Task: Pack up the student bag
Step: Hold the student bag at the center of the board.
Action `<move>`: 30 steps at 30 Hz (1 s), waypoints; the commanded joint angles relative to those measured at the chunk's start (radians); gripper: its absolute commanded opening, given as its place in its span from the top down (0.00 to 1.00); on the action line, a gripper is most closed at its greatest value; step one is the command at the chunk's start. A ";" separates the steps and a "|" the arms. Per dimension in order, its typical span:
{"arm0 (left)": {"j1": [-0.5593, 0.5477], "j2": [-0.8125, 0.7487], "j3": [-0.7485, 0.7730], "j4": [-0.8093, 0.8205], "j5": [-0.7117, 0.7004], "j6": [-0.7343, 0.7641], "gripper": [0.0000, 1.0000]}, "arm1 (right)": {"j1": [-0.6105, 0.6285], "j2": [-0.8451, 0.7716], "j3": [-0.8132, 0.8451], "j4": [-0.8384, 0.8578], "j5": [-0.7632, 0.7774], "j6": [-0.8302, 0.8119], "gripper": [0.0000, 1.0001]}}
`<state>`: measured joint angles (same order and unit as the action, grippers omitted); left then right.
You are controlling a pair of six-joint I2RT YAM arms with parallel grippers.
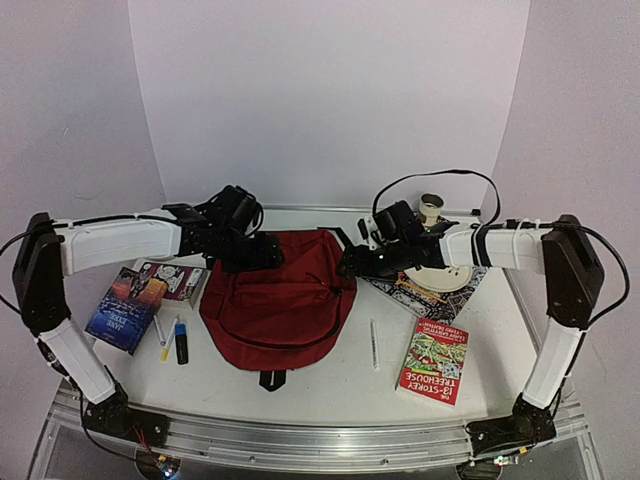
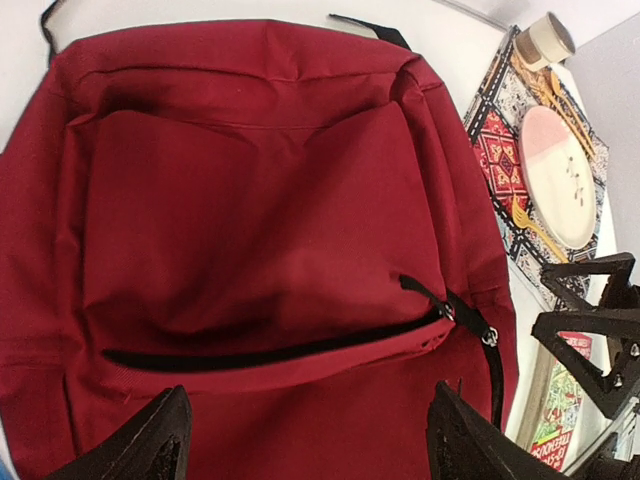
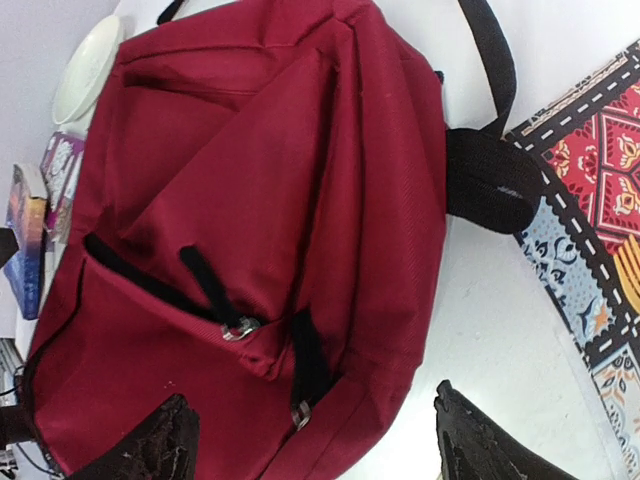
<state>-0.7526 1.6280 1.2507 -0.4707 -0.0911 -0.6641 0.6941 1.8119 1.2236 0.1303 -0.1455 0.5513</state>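
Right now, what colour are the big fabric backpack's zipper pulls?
Black fabric zipper pulls, clearest in the right wrist view.

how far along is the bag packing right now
Barely started. Done: nothing; the student bag lies flat, front zipper looking shut. In hand: nothing; left fingers and right fingers hover open over it. Left: open it, then load the treehouse book, white pen and blue book beside it.

Top view overlooks all; wrist views closely share the bag (image 2: 250, 200).
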 commanded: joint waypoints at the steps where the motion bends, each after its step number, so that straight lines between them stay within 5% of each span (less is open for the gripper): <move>1: 0.006 0.110 0.124 0.014 0.047 0.047 0.18 | -0.025 0.069 0.053 0.032 0.013 0.028 0.15; 8: 0.006 0.215 0.176 0.030 0.120 0.043 0.18 | -0.027 0.182 0.127 0.054 -0.037 0.048 0.09; 15: 0.006 0.267 0.179 0.076 0.206 -0.008 0.20 | -0.027 0.279 0.178 0.067 -0.063 0.058 0.13; 18: 0.006 0.288 0.180 0.095 0.231 -0.041 0.20 | -0.027 0.287 0.179 0.087 -0.082 0.047 0.28; 27: 0.006 0.314 0.195 0.135 0.271 -0.093 0.22 | -0.027 0.183 0.084 0.195 -0.148 0.028 0.96; 30: 0.006 0.313 0.195 0.150 0.278 -0.119 0.22 | -0.025 0.145 0.049 0.239 -0.165 0.022 1.00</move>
<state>-0.7490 1.9229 1.3980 -0.3776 0.1563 -0.7378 0.6617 2.0663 1.3113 0.2916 -0.2518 0.5907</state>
